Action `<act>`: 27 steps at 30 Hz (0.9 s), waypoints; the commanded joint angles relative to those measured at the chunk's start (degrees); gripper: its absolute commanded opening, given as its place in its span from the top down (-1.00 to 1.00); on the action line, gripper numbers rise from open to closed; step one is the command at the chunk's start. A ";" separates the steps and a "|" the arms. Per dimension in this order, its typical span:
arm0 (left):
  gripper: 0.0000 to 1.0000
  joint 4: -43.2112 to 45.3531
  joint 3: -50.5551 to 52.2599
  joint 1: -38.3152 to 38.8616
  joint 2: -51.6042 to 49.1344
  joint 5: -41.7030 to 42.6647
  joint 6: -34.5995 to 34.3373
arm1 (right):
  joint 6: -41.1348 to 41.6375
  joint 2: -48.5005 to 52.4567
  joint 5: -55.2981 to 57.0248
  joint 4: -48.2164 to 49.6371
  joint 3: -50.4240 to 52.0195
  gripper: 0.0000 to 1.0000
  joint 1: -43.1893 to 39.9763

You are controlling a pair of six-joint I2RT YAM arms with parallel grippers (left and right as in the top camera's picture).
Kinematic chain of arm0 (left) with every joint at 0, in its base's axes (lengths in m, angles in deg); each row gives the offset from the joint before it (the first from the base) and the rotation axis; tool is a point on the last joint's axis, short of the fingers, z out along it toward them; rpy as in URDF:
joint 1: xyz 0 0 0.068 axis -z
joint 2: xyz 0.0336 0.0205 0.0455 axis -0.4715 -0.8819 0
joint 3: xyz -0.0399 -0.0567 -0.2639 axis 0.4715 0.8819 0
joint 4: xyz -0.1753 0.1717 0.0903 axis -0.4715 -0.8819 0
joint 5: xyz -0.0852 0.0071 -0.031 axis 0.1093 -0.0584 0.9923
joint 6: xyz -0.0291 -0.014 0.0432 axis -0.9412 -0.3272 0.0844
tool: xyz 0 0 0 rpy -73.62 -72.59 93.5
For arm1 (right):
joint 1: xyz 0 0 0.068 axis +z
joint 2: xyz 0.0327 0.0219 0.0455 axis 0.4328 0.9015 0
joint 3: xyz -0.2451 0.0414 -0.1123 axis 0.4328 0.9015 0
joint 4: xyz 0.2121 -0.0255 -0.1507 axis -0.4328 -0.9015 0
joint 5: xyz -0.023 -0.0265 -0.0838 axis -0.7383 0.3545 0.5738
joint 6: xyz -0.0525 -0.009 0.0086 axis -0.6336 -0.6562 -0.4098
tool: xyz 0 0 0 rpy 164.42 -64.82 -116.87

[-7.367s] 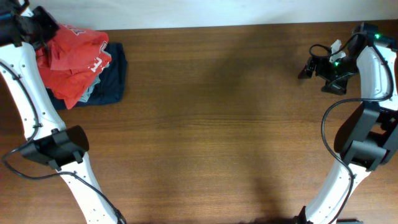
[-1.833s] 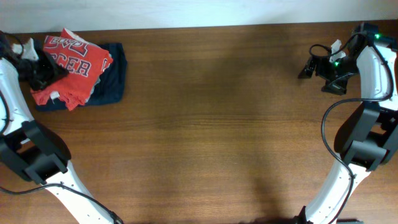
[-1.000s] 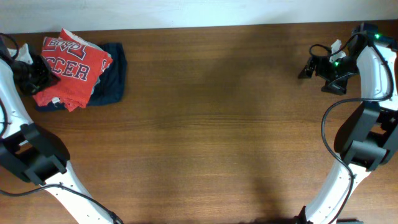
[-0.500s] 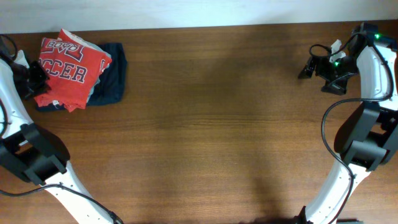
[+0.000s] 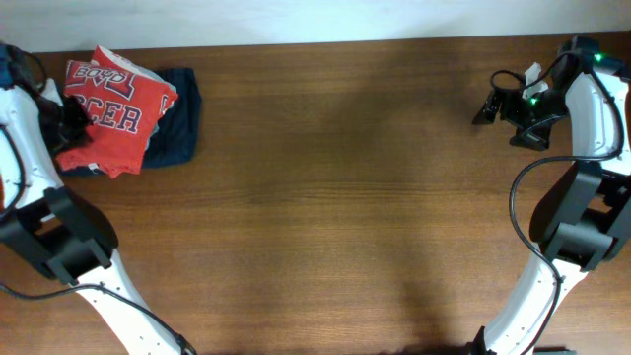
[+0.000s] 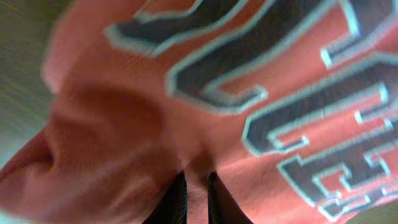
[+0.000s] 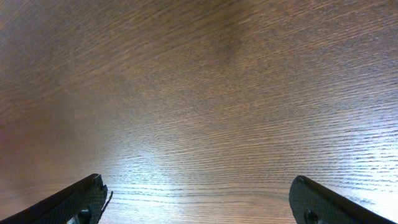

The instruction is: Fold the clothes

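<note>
The clothes, a crumpled coral-red T-shirt [image 5: 116,102] with block lettering, lie bunched at the table's far left corner, partly on a dark navy folded garment [image 5: 179,126]. At the shirt's left edge, my left gripper [image 5: 71,122] is shut on a pinch of the red cloth. In the left wrist view the T-shirt [image 6: 124,124] fills the frame, and a fold of it sits between the nearly closed fingers of the left gripper [image 6: 197,200]. My right gripper [image 5: 485,108] hovers open at the far right. Under the right gripper [image 7: 199,208] only bare wood shows.
The brown wooden table [image 5: 335,197] stretches between the two arms. A pale wall runs along its far edge [image 5: 315,41]. The navy garment lies under and to the right of the red shirt.
My left gripper, holding the shirt's edge, has moved down and toward the near side, and the left arm's lower part has swung left. The right arm has not moved.
</note>
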 commanded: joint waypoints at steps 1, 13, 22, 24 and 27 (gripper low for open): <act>0.74 -0.13 -3.06 0.11 -1.20 -0.61 -0.79 | -0.28 -1.55 0.72 -0.17 -0.74 -0.97 -0.15; 0.67 -0.57 -23.98 2.58 -1.20 21.64 -1.77 | -0.28 -1.55 0.72 -0.17 -0.74 -0.97 -0.15; 0.69 2.69 -22.58 2.73 -7.17 36.89 1.53 | -0.28 -1.55 0.74 -0.17 -0.74 -0.97 -0.15; 0.85 2.69 -22.58 2.47 -9.40 41.20 3.63 | -0.28 -1.55 0.72 -0.17 -0.74 -0.97 -0.15; 0.96 2.95 -22.58 1.95 -13.05 45.29 3.61 | -0.28 -1.55 0.72 -0.17 -0.74 -0.97 -0.15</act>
